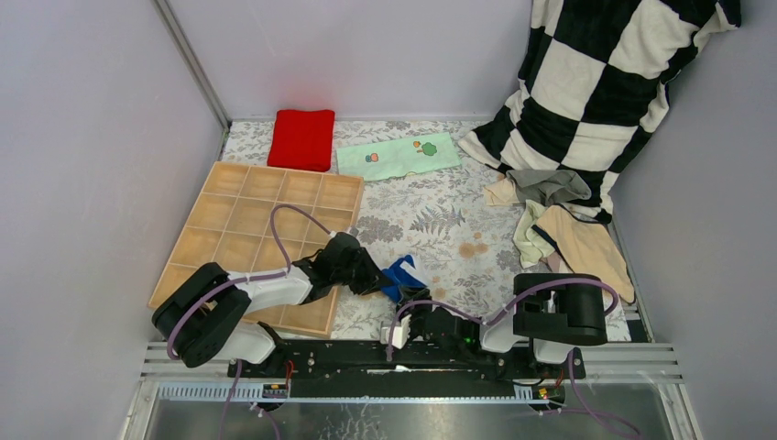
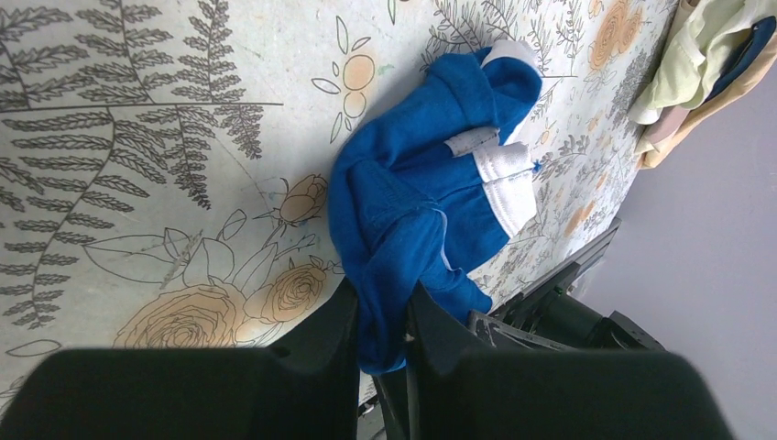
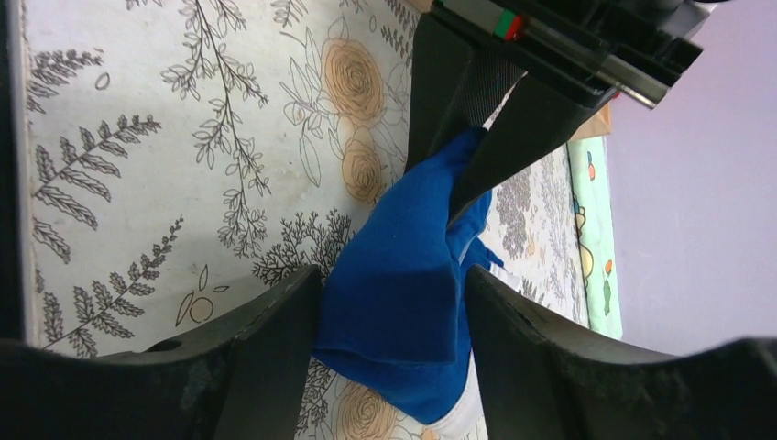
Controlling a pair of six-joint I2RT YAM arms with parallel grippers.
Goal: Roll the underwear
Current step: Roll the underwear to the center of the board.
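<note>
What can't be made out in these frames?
Top view: blue underwear partly under the left gripper; fold state unclear.
Top view: underwear pile overlaps; count unclear.
Left wrist: pinched end hidden behind its fingers.
Right wrist: underwear partly hidden behind right gripper's open jaws.

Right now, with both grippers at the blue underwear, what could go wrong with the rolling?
The left gripper pinches only a narrow bunch of the blue underwear; a pull may slip it free.
The fabric lies crumpled, not flat, so a roll would likely come out lumpy.
The right gripper straddles the same cloth close to the left one; their fingers might collide.
</note>
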